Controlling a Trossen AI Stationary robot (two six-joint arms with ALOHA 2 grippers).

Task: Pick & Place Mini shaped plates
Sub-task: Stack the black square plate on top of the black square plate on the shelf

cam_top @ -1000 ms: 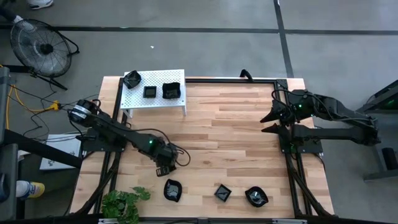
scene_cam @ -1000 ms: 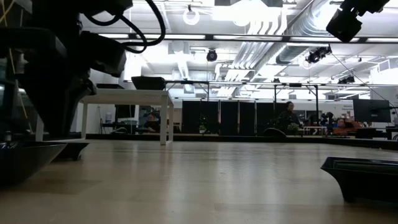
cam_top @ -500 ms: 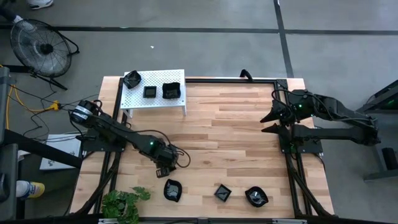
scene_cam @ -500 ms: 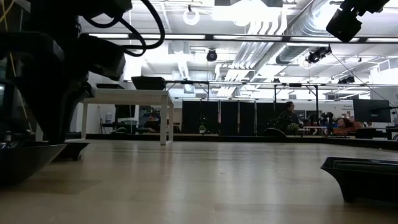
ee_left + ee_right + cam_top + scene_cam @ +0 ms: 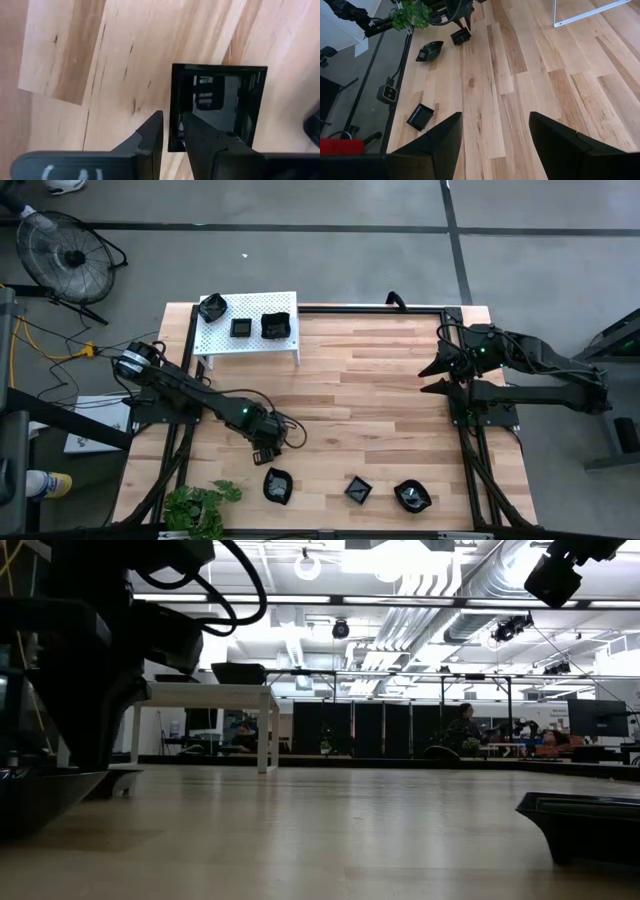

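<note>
High view. Wooden table [image 5: 360,380] with a black frame. White perforated shelf [image 5: 247,332] at the far left corner, carrying three black dishes: a wavy one [image 5: 212,307], a small square one [image 5: 241,327] and a larger square one [image 5: 275,325]. Left gripper [image 5: 266,452] low over the near left part of the table, with a square black dish [image 5: 264,455] at its tip. Three more black dishes lie in a row along the near edge: a rounded one [image 5: 277,485], a small angular one [image 5: 358,490] and a leaf-like one [image 5: 411,496]. Right gripper [image 5: 436,376] held back at the right edge of the table, well apart from all dishes. Green plant [image 5: 196,508] at the near left corner; floor fan [image 5: 62,252] on the floor beyond the table.

Low view. The left arm fills the left side as a dark mass. The white shelf shows behind it on its legs. A dark dish rim [image 5: 580,820] sits at the right edge.

Left wrist view. The two dark fingers [image 5: 150,137] stand close together, astride one wall of the square dish but not yet closed on it, one finger outside and one inside. The dish is glossy and reflects ceiling lights. It rests on the wood.

Right wrist view. The fingers [image 5: 442,137] are spread wide with nothing between them. Bare planks lie ahead; the row of dishes, the plant and the left arm show farther off.
</note>
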